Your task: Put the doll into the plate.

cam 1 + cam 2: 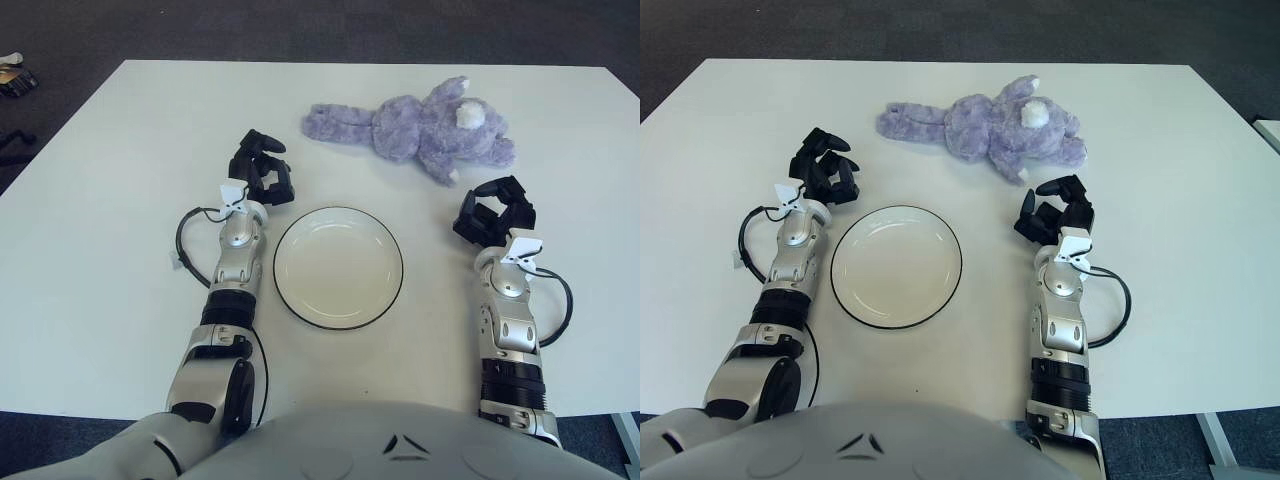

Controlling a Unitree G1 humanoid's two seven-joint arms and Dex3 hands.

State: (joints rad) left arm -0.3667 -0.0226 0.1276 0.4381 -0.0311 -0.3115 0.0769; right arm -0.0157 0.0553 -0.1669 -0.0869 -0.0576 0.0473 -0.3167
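A purple plush doll lies face down on the white table, beyond the plate and to its right. A white plate with a dark rim sits empty at the table's centre front. My left hand rests on the table just left of the plate, fingers relaxed and empty. My right hand rests on the table right of the plate, just in front of the doll's feet, fingers loosely curled and holding nothing. Neither hand touches the doll.
The white table spans the view; dark carpet lies beyond its far edge. A small object sits on the floor at the far left. Black cables loop beside both forearms.
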